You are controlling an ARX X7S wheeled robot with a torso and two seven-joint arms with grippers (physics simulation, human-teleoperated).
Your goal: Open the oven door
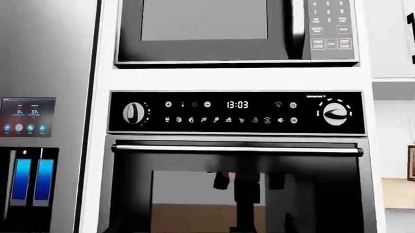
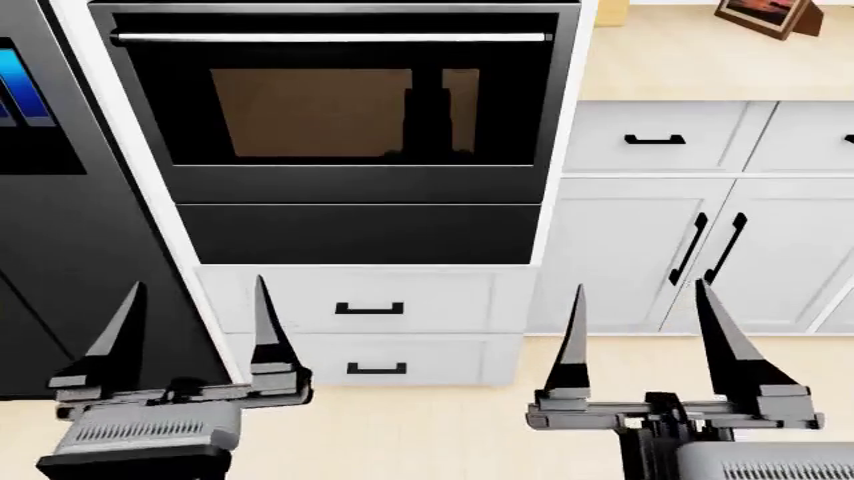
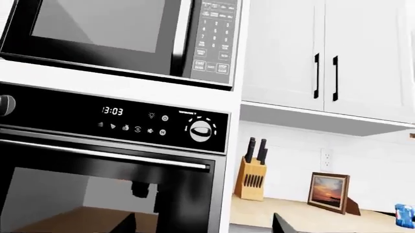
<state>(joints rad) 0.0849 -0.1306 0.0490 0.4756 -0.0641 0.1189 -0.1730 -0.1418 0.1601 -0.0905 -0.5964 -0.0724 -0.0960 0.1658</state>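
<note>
The oven door point(image 2: 340, 170) is a glossy black panel with a brownish window, and it stands closed in the white tower. Its long silver bar handle point(image 2: 330, 38) runs along the top edge. In the left wrist view the handle point(image 1: 236, 149) lies just under the control panel point(image 1: 236, 112); in the right wrist view the handle point(image 3: 104, 154) slants across the door point(image 3: 188, 194). My left gripper point(image 2: 196, 284) and right gripper point(image 2: 639, 287) both hang open, low and well short of the door, holding nothing. The right gripper point(image 3: 204, 225) shows both its fingers and its wrist.
A microwave point(image 1: 204, 24) sits above the oven. A plain black panel point(image 2: 360, 232) and white drawers point(image 2: 368, 308) lie below the door. The black fridge point(image 1: 29, 116) stands at left. White cabinets point(image 2: 694, 250), a knife block point(image 3: 251, 177) and a picture frame point(image 3: 329, 191) are at right.
</note>
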